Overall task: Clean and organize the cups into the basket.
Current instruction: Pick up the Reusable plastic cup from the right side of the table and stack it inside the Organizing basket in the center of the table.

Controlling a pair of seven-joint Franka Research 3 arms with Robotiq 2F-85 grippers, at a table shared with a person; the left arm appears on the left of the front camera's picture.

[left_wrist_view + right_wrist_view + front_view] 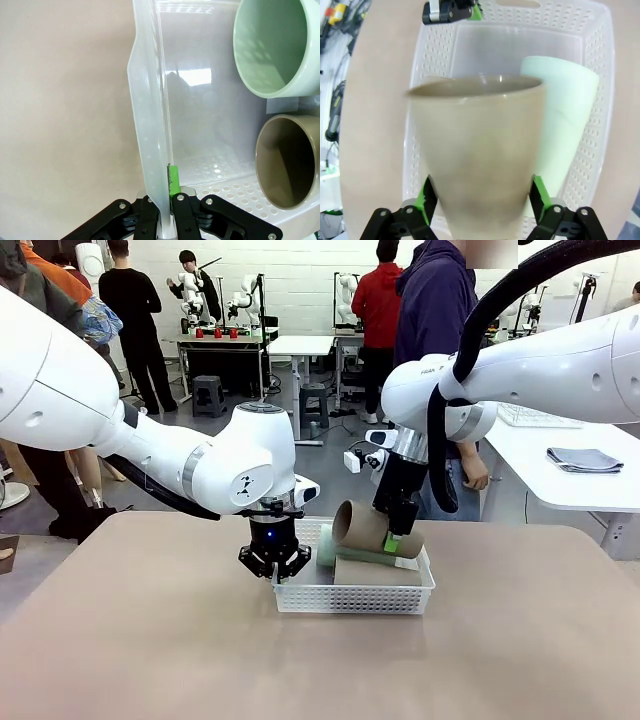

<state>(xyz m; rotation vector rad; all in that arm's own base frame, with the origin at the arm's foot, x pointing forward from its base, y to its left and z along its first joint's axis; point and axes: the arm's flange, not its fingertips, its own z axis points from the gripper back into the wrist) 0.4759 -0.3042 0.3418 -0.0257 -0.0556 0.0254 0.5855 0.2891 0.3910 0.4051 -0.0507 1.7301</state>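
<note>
On the table (150, 640), left claw (274, 568) pinches basket (350, 597) wall; right claw (482, 200) straddles tan cup (477, 155).

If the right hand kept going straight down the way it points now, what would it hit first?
Probably the pale green cup and tan cup already lying in the basket, right beneath the tan cup between its fingers; depth is uncertain.

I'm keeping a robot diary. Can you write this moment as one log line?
left hand: shut on basket wall | right hand: around tan cup over basket | green cup: in basket

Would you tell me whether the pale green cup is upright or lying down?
Lying down: the green cup rests on its side in the basket.
</note>
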